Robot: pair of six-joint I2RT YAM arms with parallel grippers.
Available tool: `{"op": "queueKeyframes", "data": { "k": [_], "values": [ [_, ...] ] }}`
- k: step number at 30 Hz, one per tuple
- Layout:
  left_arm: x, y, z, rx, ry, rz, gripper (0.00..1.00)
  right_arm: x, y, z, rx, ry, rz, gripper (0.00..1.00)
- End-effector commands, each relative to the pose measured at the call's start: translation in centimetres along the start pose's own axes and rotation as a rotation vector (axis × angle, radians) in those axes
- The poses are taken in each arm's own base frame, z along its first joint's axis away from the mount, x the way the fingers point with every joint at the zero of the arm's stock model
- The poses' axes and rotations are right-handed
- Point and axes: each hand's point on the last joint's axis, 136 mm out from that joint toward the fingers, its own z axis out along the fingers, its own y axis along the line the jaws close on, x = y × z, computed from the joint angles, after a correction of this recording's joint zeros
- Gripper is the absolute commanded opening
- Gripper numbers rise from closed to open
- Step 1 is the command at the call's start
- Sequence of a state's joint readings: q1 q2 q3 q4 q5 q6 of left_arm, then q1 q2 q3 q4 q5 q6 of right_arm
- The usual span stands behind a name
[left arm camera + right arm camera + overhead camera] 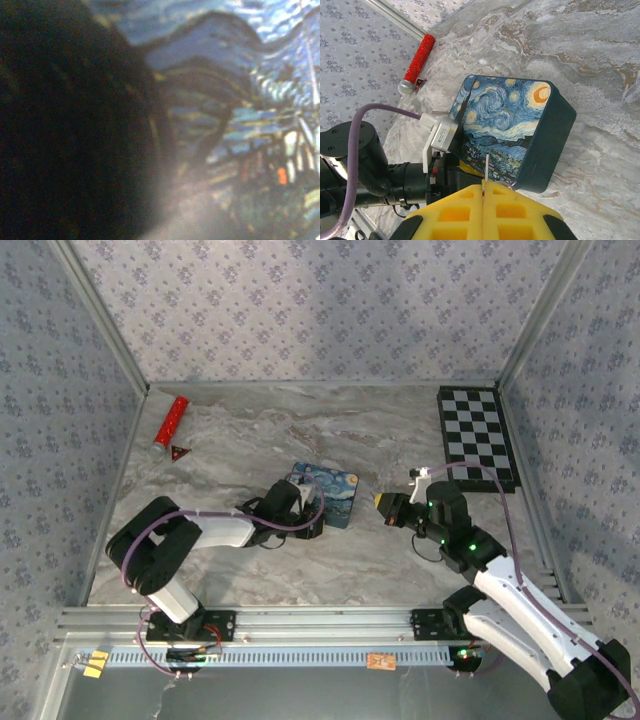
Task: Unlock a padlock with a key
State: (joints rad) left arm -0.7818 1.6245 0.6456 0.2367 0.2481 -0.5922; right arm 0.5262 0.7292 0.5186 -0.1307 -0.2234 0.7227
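Pads (515, 212) of the right gripper (484, 189) are pressed flat together, pinching the key (486, 169), which I see as a thin silvery blade standing straight out of the seam, with what looks like a bit of ring beside it. From above, that gripper (384, 503) hangs just to the right of the blue painted tin (335, 488) in the middle of the worktop (300, 430). The left gripper (305, 518) is tucked low against the tin's near-left side, so close that its own camera gives a blur of painted swirls and one big dark shape. I cannot tell whether it is spread or closing on anything. The padlock, I judge, is down at those left fingertips against the tin, but I cannot tell it apart from the black hardware there. The step in hand looks like securing the lock so the key can be brought to it. To do it well, I would want the left side to clamp the lock's body firmly with the keyhole facing the key, clear of the tin's wall. The right arm should then line the blade up with the slot before pushing, going slowly, since a thin blade held edge-on can twist in the pads. The red cylinder (169, 423) and the small dark-red triangle (180, 451) lie close together at the far left.
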Motion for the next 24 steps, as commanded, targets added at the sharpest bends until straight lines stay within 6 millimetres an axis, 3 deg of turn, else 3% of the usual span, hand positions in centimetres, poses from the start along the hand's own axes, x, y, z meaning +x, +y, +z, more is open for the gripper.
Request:
{"op": "queueKeyframes", "data": {
  "k": [1, 14, 24],
  "values": [
    [-0.3, -1.2, 0.1, 0.039, -0.003, 0.001, 0.31, 0.1, 0.0, 0.1, -0.005, -0.006, 0.010, 0.00],
    [-1.2, -2.5, -1.0, 0.065, -0.028, -0.021, 0.18, 0.3, -0.4, 0.3, 0.003, -0.007, 0.010, 0.00],
    [-5.0, -5.8, -1.2, 0.184, -0.070, -0.082, 0.11, 0.5, -0.6, 0.9, 0.006, 0.002, 0.034, 0.00]
  ]
}}
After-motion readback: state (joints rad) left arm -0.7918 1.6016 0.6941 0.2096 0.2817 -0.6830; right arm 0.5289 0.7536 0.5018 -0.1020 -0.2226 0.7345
